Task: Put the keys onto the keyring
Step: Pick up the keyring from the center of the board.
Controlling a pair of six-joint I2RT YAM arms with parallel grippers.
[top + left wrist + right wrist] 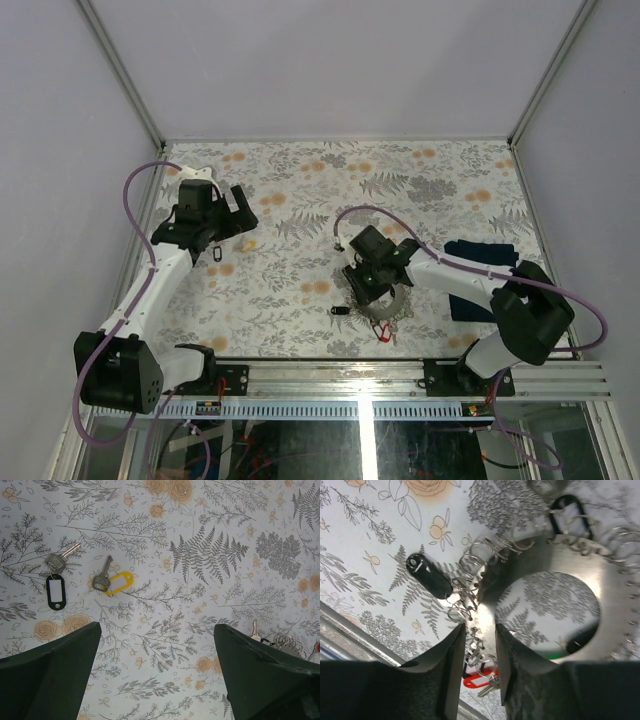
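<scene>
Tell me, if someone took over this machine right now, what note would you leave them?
Left jaws: wide open and empty, hovering near two loose keys, the black-tagged key and the yellow-tagged key.
Right jaws: nearly closed astride the rim of the keyring; whether they pinch it is unclear.
Done: a black tag and a red tag lie at the keyring's edge and look attached through small wire loops.
Left: the two loose keys must go on the keyring.
</scene>
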